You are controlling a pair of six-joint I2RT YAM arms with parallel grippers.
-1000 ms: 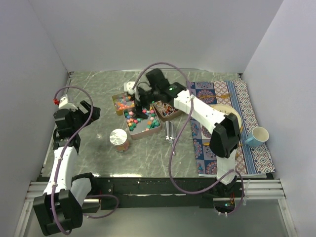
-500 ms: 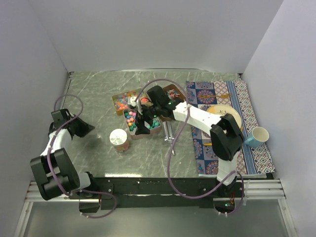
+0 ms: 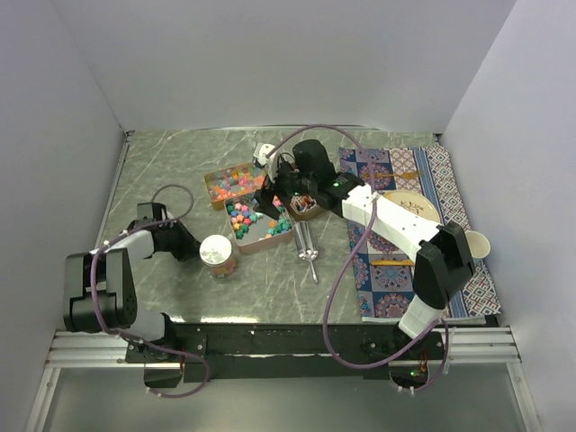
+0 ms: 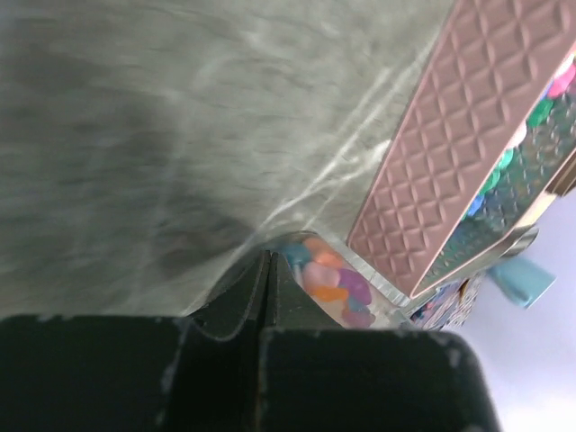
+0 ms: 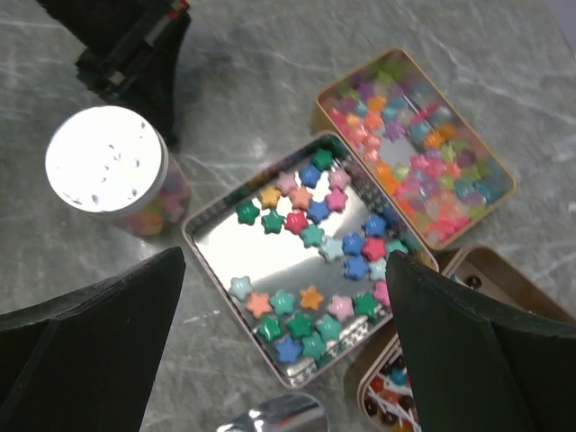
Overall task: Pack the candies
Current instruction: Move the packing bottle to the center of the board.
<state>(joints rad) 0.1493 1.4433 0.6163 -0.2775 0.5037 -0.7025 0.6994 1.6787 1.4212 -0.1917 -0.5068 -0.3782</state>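
Star-shaped candies [image 5: 315,236] in many colours lie in an open silvery tin [image 5: 238,243]; the same tin [image 3: 261,241] sits mid-table in the top view. Beside it, a second tin [image 5: 504,184] holds small orange, pink and yellow candies [image 5: 409,148], and a third tin [image 5: 360,389] holds dark and red sweets. My right gripper [image 5: 286,265] hovers open above the star tin, nothing between its fingers. My left gripper [image 3: 189,247] lies low on the table, shut and empty, its tip next to a small glass jar [image 4: 335,283] of pastel candies.
The jar's white perforated lid [image 5: 106,160] is on. A metal scoop [image 3: 309,243] lies right of the star tin. A patterned mat [image 3: 468,288] on the right carries a plate [image 3: 407,203] and a pale cup [image 3: 473,244]. White walls enclose the table.
My left arm has dropped from upright down to the tabletop, reached toward the jar and shut its jaws. My right arm shifted back over the tins and stays open.
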